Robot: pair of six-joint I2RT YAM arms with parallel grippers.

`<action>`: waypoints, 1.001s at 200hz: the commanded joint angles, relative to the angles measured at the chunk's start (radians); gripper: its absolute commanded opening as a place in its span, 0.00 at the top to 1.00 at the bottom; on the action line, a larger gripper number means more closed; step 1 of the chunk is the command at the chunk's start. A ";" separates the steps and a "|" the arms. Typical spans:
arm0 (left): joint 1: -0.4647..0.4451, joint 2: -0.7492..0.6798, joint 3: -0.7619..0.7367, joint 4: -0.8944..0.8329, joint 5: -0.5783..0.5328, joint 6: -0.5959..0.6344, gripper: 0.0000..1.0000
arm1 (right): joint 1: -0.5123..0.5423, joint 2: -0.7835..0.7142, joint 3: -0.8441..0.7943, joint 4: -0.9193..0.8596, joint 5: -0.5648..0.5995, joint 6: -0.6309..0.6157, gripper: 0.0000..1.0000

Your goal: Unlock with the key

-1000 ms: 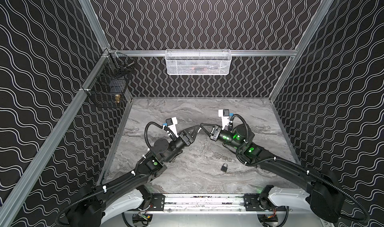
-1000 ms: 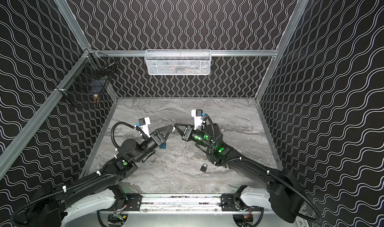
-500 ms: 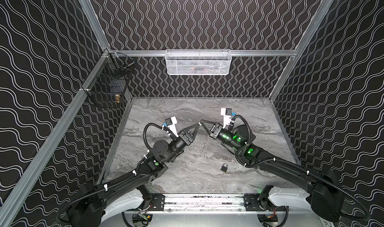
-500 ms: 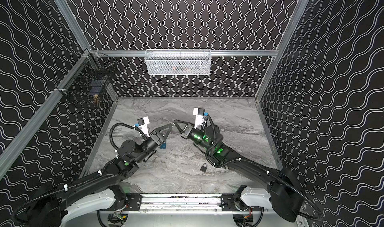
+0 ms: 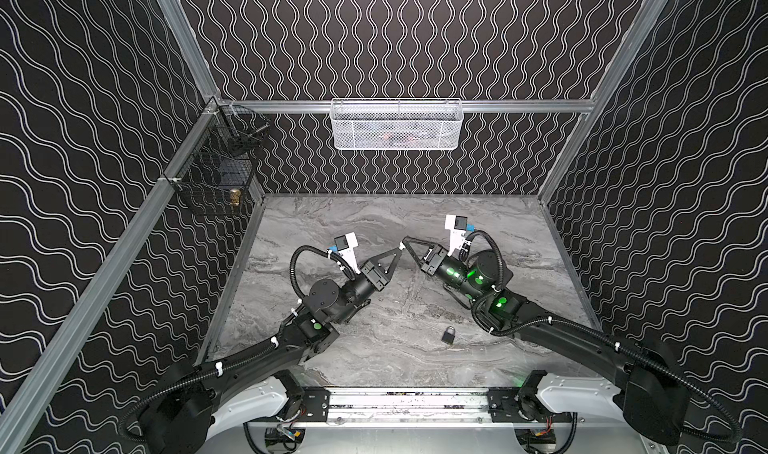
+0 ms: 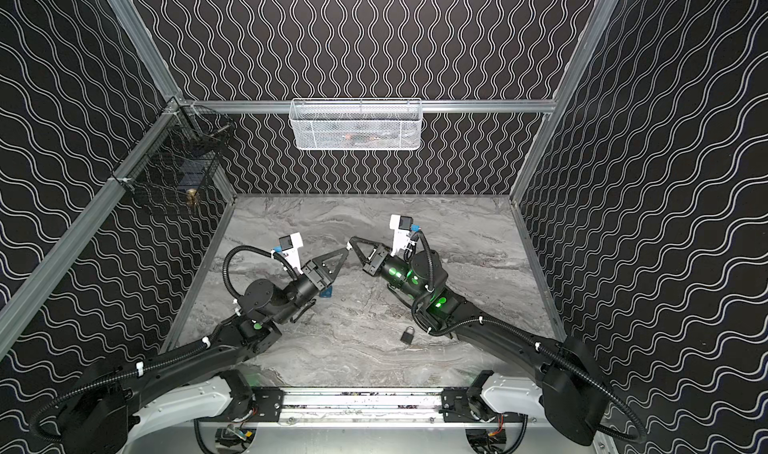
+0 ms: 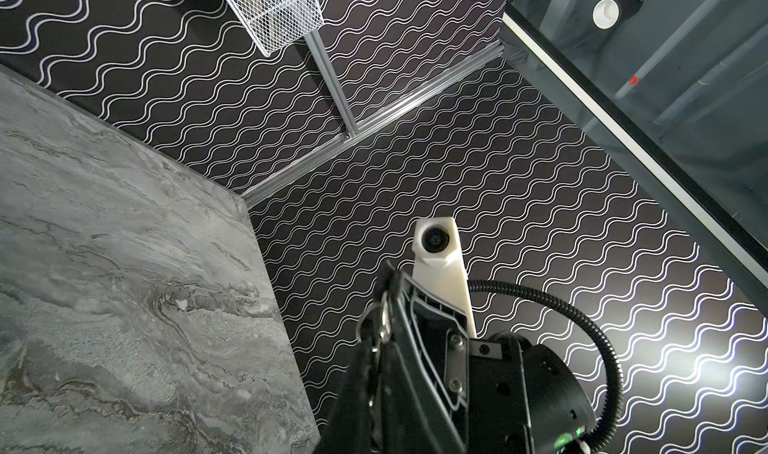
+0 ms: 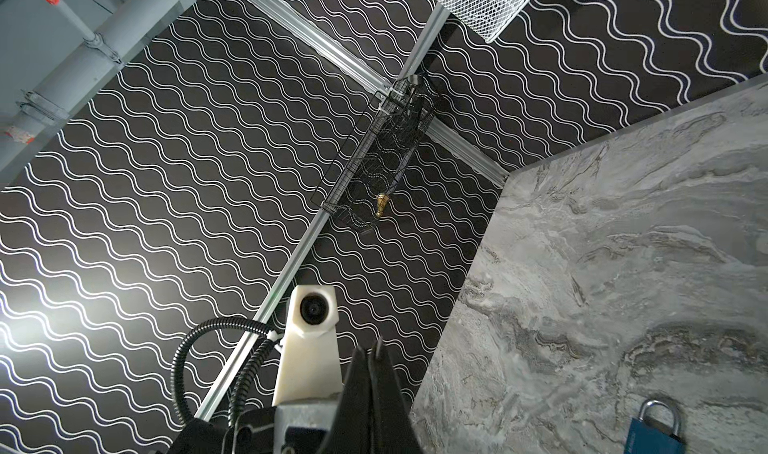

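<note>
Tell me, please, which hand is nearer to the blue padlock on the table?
Left. In a top view the blue padlock lies right beside the base of the left hand. The right hand sits on the other side, farther off; only the tips meet.

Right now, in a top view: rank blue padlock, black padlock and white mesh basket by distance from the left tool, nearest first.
From the left tool, in a top view:
1. blue padlock: on the table, just under the tool's body, mostly hidden.
2. black padlock: on the table, toward the front, right of centre.
3. white mesh basket: hung up at the back, above the table.
</note>
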 commanded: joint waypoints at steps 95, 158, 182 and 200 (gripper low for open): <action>0.022 -0.053 0.050 -0.178 0.071 0.118 1.00 | -0.002 -0.039 0.010 -0.023 -0.006 -0.061 0.57; 0.071 -0.058 0.267 -0.837 0.317 0.434 1.00 | -0.061 -0.192 -0.005 -0.446 -0.084 -0.228 0.31; 0.073 0.022 0.405 -1.082 0.373 0.603 1.00 | -0.115 -0.215 0.006 -0.615 -0.181 -0.316 0.31; 0.072 0.073 0.493 -1.237 0.389 0.710 1.00 | -0.153 -0.240 -0.023 -0.664 -0.281 -0.392 0.31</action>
